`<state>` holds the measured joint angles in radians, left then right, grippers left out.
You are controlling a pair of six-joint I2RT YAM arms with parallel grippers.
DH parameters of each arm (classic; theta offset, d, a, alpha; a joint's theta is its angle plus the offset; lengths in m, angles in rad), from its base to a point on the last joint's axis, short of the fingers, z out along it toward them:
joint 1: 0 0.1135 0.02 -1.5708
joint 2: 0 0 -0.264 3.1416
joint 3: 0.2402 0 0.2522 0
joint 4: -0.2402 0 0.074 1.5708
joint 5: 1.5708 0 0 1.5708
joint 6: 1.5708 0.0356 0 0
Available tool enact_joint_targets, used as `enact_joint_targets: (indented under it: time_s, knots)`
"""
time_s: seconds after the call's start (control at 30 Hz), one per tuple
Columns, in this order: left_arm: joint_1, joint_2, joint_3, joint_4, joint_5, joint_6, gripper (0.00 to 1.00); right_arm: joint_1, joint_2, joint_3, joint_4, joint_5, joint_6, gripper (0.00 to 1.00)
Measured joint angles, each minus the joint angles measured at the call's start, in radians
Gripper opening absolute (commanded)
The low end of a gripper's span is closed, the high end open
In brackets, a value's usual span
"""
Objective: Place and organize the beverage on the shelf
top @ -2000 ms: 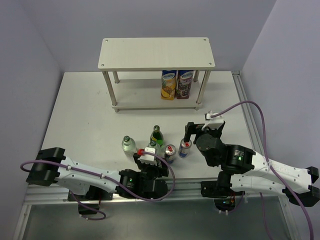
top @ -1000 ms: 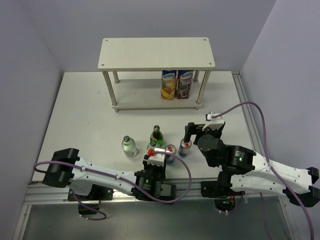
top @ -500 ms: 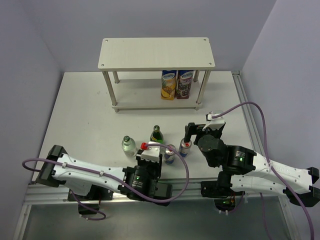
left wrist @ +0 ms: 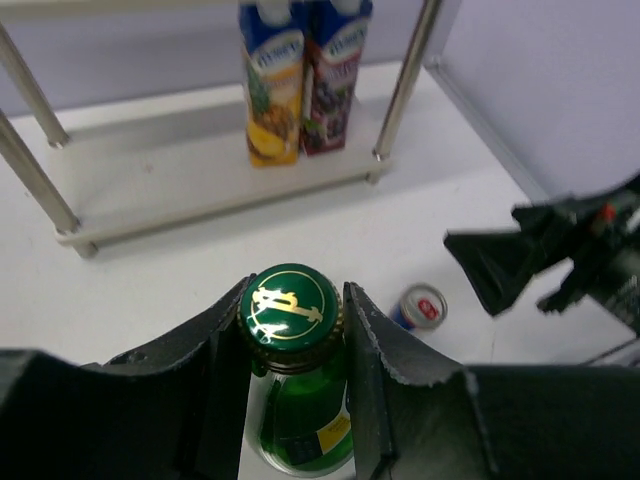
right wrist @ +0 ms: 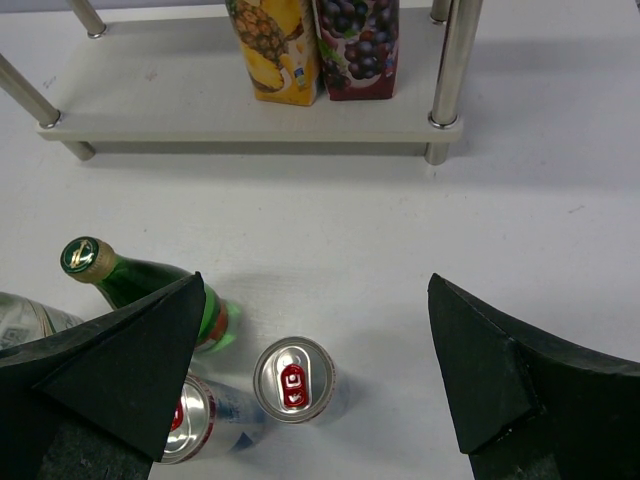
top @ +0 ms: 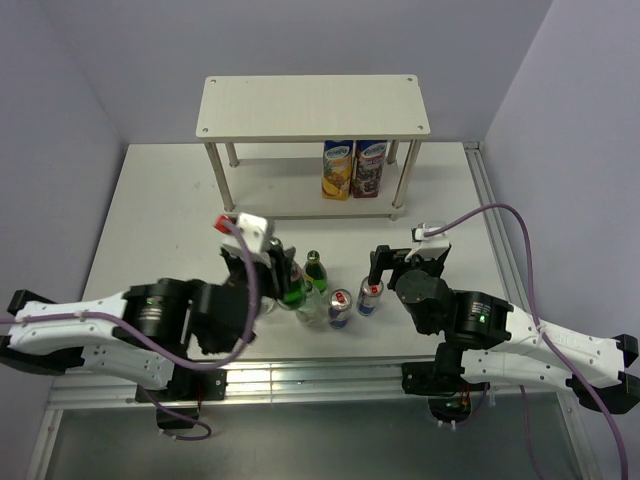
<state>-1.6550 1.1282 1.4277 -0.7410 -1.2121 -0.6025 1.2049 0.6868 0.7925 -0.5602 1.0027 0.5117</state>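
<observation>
The left claw (left wrist: 293, 318) is pinching a yellow-labelled green glass bottle (left wrist: 300, 420) just under its cap, a narrow hold that could let it slip or swing. The right claw (right wrist: 315, 350) is hanging wide open, empty.

Bright, even overhead light w/ soft shadows under shelf (top: 315, 105); left fingers (left wrist: 400, 370) a bit blurry close-up.

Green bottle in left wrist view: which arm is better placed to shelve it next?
Left. The left end effector is shut on the green bottle just below its cap, with the shelf straight ahead. The right end effector is open above a can, holding nothing.
</observation>
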Motion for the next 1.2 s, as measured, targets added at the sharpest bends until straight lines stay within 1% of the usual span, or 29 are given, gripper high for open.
enact_joint_targets:
  time_s: [0.1,0.17,0.27,0.4,0.57,0.73,0.93,1.07,1.2]
  knots:
    - [0.091,-0.07,0.002,0.137,0.035,0.179,0.0,0.0,-0.001,0.0,0.0,0.0,0.0,0.99]
    - [0.161,-0.086,0.023,0.191,0.058,0.28,0.0,0.0,-0.003,0.0,0.0,0.0,-0.001,0.99]
    - [0.257,-0.058,0.098,0.225,0.101,0.406,0.0,0.0,-0.004,0.0,0.002,0.001,-0.004,0.99]
    - [0.395,0.035,0.248,0.225,0.206,0.494,0.0,0.0,-0.005,0.0,0.008,0.002,-0.007,0.98]
    - [0.592,0.171,0.424,0.23,0.362,0.555,0.0,0.0,-0.013,0.0,0.016,0.002,-0.008,0.98]
    - [0.794,0.339,0.605,0.215,0.479,0.6,0.0,0.0,-0.035,0.0,0.021,0.0,-0.008,0.98]
    - [1.008,0.575,0.89,0.172,0.629,0.606,0.0,0.008,-0.044,-0.014,0.029,-0.003,-0.008,0.98]
    - [1.112,0.617,0.914,0.183,0.681,0.6,0.0,0.015,-0.043,-0.015,0.029,-0.005,-0.008,0.98]
    - [1.176,0.619,0.908,0.201,0.712,0.585,0.0,0.019,-0.043,-0.015,0.029,-0.006,-0.008,0.97]
